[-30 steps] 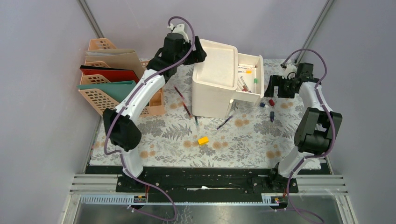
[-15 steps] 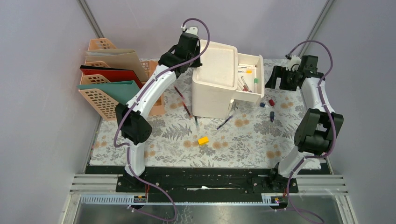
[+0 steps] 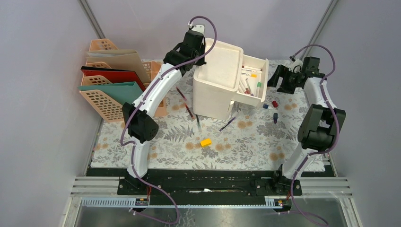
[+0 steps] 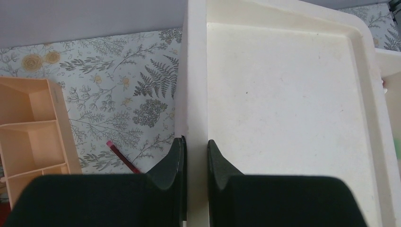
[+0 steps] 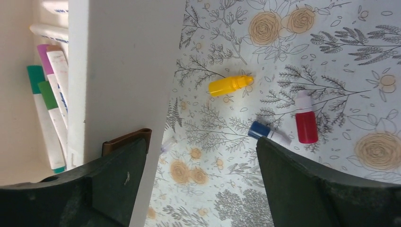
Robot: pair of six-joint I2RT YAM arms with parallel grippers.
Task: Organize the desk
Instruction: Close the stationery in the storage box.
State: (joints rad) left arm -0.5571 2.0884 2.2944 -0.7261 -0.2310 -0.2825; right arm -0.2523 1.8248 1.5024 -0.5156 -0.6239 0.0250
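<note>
The fern-printed worktop carries everything, and the file racks hide its far-left corner. The white drawer box stands toward the back. The left gripper pinches the box's left rim with narrow jaws. The right gripper has its jaws wide and empty beside the drawer. The drawer's wall cuts off the markers. A yellow bottle lies nearby.

Tabletop: pale cloth, grey ferns, tan flowers.
Drawer unit: plain cream-white.
Markers: white barrels; green, teal and pink ends.
Bottles: yellow bottle; red bottle, white cap; blue bottle, white tip.
File racks: peach lattice.
Folders: tan folder, red folder, teal folder.
Block: bright yellow.
</note>
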